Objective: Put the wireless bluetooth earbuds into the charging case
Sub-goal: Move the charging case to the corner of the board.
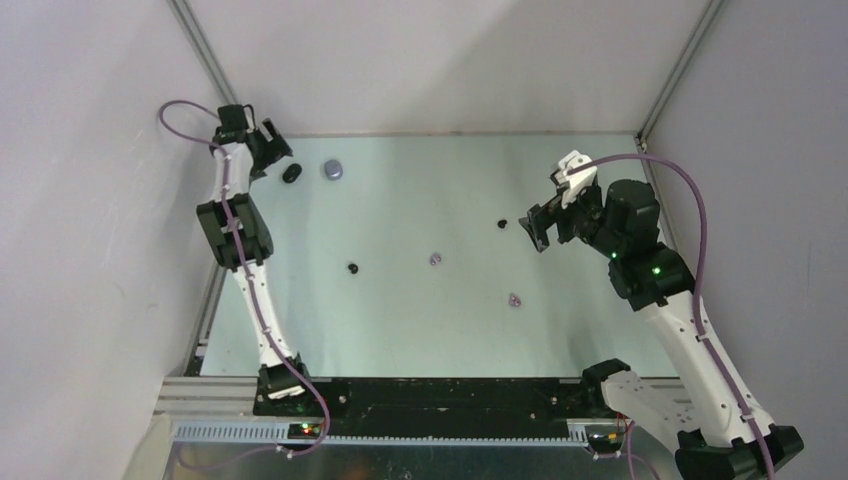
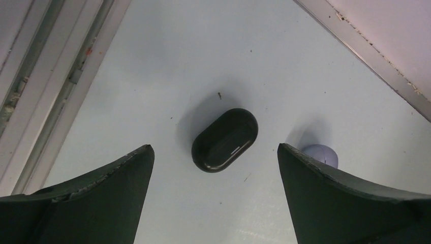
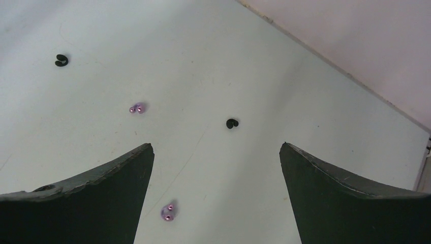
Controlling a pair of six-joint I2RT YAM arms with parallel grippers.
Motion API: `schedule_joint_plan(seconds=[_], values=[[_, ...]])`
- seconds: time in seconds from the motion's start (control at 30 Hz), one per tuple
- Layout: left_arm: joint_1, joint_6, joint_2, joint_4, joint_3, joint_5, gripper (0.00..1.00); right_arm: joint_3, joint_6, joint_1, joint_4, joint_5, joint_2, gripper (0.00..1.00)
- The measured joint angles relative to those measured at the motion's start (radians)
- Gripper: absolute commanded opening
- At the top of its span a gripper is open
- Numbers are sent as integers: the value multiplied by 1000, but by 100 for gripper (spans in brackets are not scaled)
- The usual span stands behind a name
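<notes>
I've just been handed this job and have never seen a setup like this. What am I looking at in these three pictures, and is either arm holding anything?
These are two robot arms bolted at the near edge of a table, each ending in a two-fingered hand. The wide picture looks down from above. The other two come from a camera on each wrist, so the dark wedges at the bottom are that hand's own fingers.

The left hand hovers open over a closed black charging case, with a lilac-grey case beside it. The right hand is open too.

Four tiny earbuds lie loose on the table: left black earbud, right black earbud, middle lilac earbud and near lilac earbud. Neither hand holds anything.
</notes>
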Motion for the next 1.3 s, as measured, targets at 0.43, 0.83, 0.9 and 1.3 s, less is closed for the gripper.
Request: schedule_joint_plan(seconds=[0.43, 0.83, 0.9, 1.3], values=[[-70, 3, 25, 12, -1, -74, 75, 17, 36, -59, -22, -84, -2, 100], [-74, -10, 35, -45, -1, -161, 81, 38, 55, -97, -50, -130, -2, 100], [-74, -10, 35, -47, -1, -175, 79, 44, 56, -97, -55, -137, -2, 100], [-89, -7, 51, -58, 40, -188, 80, 80, 70, -123, -91, -203, -2, 100]])
